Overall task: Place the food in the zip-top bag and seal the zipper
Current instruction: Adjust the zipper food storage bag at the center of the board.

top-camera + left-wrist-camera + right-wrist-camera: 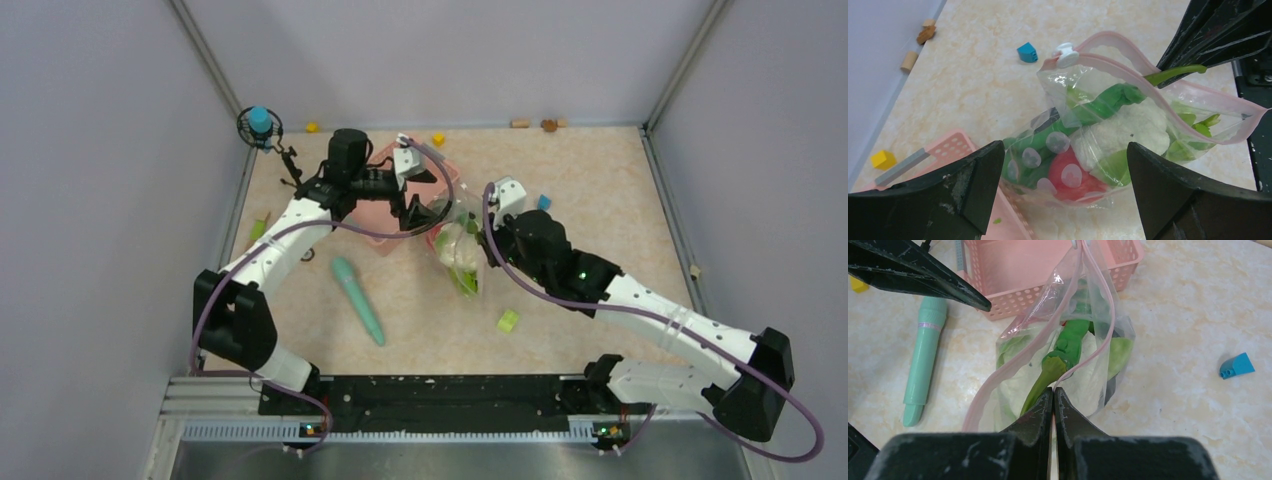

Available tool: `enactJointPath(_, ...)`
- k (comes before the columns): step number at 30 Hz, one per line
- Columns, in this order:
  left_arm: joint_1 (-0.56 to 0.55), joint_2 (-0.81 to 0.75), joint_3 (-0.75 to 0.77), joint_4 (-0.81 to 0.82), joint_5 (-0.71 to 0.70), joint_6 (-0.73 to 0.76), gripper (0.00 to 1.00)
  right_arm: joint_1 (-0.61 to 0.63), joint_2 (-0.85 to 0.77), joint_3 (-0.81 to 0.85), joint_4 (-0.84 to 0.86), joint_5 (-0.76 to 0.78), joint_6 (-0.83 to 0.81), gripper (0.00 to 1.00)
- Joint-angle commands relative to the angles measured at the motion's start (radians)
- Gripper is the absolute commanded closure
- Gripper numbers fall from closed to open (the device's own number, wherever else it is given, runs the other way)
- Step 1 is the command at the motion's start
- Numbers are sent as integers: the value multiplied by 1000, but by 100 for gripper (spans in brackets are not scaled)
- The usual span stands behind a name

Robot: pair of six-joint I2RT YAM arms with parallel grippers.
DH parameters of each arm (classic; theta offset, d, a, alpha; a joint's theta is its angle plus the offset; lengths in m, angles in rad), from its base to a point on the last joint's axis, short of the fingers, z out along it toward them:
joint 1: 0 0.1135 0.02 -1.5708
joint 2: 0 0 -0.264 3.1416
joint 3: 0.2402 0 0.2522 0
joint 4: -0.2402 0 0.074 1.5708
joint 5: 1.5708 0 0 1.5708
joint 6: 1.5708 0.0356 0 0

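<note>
While the right gripper is pressed shut at the mouth of the zip-top bag, against a green stalk, the food sits inside the bag. Just beyond, the left gripper gapes wide beside the bag. The zipper is unsealed, and the pink basket lies behind.

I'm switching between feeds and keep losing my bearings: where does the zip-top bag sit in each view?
Top external: the zip-top bag is at centre, between the two arms, just right of the pink basket.
Left wrist: the bag fills the middle and right; the basket is at lower left.
Right wrist: the bag is at centre; the basket is behind it at the top.
Shared landmark: the pink basket.
</note>
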State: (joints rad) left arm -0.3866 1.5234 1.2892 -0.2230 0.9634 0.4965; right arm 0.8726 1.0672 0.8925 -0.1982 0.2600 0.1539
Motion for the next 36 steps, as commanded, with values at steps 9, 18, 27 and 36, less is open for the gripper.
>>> enactJointPath(9, 5, 159, 104, 228, 270, -89, 3, -9, 10, 92, 2, -85, -32, 100)
enactJointPath(18, -30, 228, 124, 296, 310, -102, 27, -10, 14, 95, 2, -90, -28, 100)
enactJointPath(27, -64, 205, 121, 124, 279, 74, 90, -9, -9, 80, 7, -55, -30, 100)
enactJointPath(36, -63, 119, 91, 171, 94, -92, 100, -12, -76, 76, -3, 135, -41, 100)
